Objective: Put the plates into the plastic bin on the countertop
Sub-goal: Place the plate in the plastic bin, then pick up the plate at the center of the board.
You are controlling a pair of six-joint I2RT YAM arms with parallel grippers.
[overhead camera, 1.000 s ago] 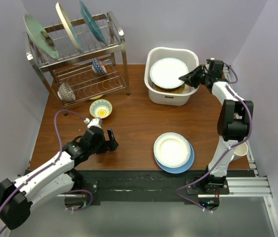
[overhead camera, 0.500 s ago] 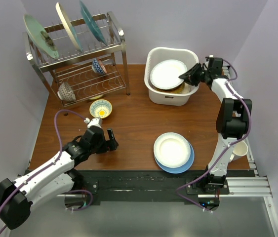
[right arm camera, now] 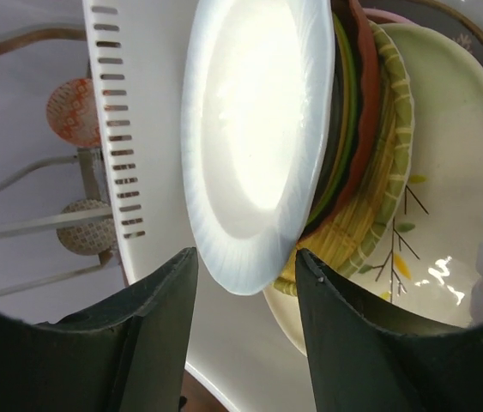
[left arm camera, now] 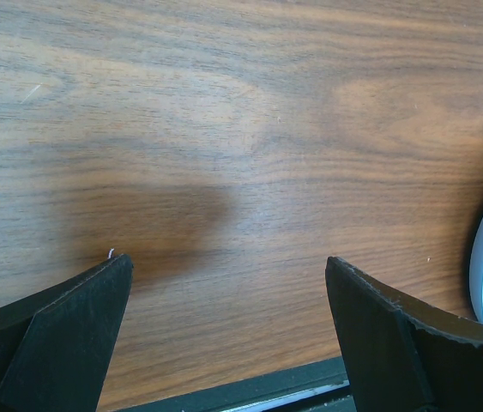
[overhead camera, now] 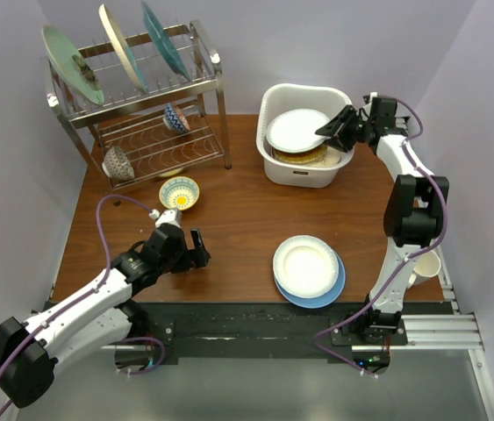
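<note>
- Left gripper (overhead camera: 201,248), 8 o'clock: jaws wide apart, empty, low over bare table (overhead camera: 238,210).
- Spare white plate (overhead camera: 306,266) on blue plate (overhead camera: 335,288), 5 o'clock: not yet binned. Handling, as judged: stiff, glazed, likely slippery and prone to chipping, moderately heavy. Pinch the rim across its thickness and set down gently.
- Bin (overhead camera: 306,178), 1 o'clock: holds a stack (overhead camera: 299,158) of plates. Tilted white plate (right arm camera: 250,146) stands above the stack.
- Right gripper (overhead camera: 327,133), at the bin's right rim: jaws half open and still opening around the tilted white plate's edge. It is no longer gripped.
- Rack (overhead camera: 220,83), 11 o'clock: three plates upright on the top tier.
</note>
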